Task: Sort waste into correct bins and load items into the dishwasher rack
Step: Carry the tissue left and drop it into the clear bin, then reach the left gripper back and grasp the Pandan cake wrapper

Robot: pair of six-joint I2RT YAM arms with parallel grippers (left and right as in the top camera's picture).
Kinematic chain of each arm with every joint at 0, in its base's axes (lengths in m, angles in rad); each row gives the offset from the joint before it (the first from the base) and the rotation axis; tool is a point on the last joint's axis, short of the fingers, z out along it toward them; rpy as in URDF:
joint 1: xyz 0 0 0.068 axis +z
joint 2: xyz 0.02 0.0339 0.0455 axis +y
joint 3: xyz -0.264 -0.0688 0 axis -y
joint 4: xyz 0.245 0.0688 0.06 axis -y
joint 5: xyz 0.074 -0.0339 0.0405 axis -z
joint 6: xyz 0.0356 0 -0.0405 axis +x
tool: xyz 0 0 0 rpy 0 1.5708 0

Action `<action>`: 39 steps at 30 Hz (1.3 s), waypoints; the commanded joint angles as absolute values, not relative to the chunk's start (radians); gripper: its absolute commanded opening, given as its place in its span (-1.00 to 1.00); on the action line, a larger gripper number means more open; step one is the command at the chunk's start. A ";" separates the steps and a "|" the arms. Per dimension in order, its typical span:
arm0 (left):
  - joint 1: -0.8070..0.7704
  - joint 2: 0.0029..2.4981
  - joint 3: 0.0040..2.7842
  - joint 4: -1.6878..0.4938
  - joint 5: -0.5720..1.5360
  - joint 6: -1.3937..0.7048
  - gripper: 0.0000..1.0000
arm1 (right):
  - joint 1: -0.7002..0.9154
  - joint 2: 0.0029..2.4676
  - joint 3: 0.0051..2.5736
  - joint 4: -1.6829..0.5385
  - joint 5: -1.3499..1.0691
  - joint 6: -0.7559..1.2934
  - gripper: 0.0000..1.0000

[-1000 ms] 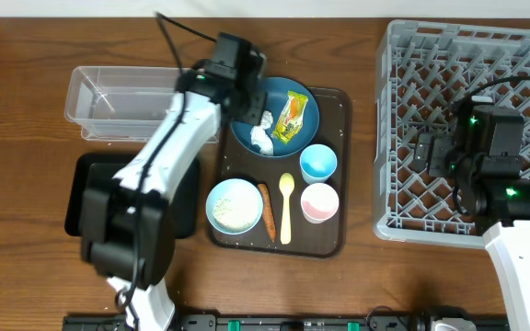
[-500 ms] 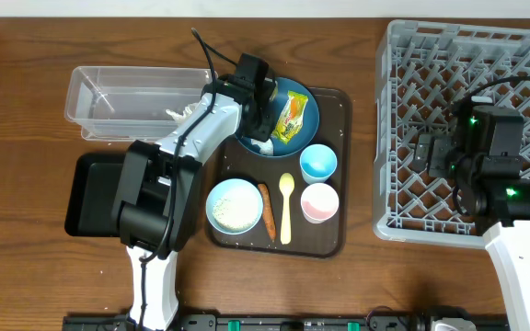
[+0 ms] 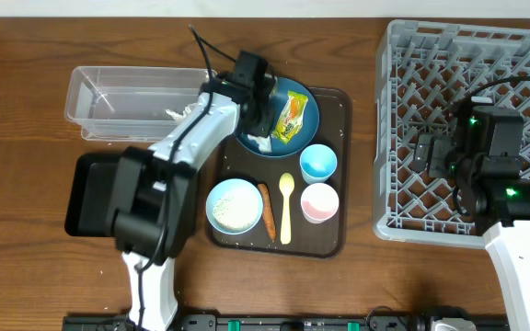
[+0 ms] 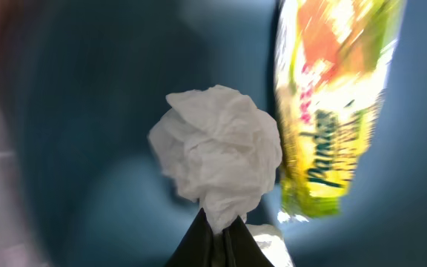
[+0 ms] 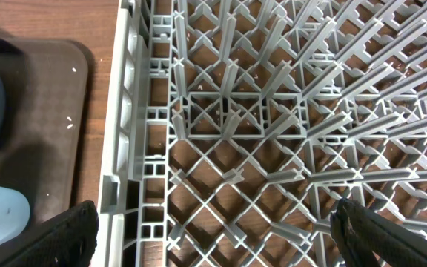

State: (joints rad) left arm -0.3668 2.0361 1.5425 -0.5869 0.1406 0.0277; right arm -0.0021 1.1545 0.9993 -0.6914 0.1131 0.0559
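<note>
Dark brown wooden table (image 3: 26, 276)

The yellow-green wrapper (image 4: 332, 111) carries a dark-green script word running across its width. It begins with "P" and seems to read "Pand…", but is too blurred to be sure. The small red print beside it is unreadable.

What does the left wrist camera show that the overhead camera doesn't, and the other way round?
Only the left wrist view shows, close up, the left gripper shut on the crumpled tissue, and the lettering on the wrapper. Only the overhead view shows the rack, clear tub, black tray, bowl, blue cup, pink cup and spoon. Both show the dark-blue plate, tissue and wrapper.
</note>
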 commanded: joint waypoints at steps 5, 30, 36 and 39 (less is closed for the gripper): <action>-0.289 1.772 1.545 -0.585 -0.108 0.034 -0.88 | 0.013 1.147 1.018 -0.693 0.124 0.044 0.99; -0.163 1.827 1.540 -0.539 0.274 0.023 -0.01 | 0.013 1.147 1.018 -0.693 0.123 0.044 0.98; -0.282 1.893 1.540 -0.538 0.280 0.068 0.00 | 0.013 1.147 1.018 -0.692 0.124 0.044 0.98; -0.323 1.945 1.540 -0.536 0.280 0.067 0.00 | 0.013 1.147 1.018 -0.694 0.123 0.044 0.98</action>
State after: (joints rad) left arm -0.2996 1.8755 1.5429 -0.5339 0.2504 0.0502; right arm -0.0021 1.1545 0.9993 -0.6914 0.1131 0.0559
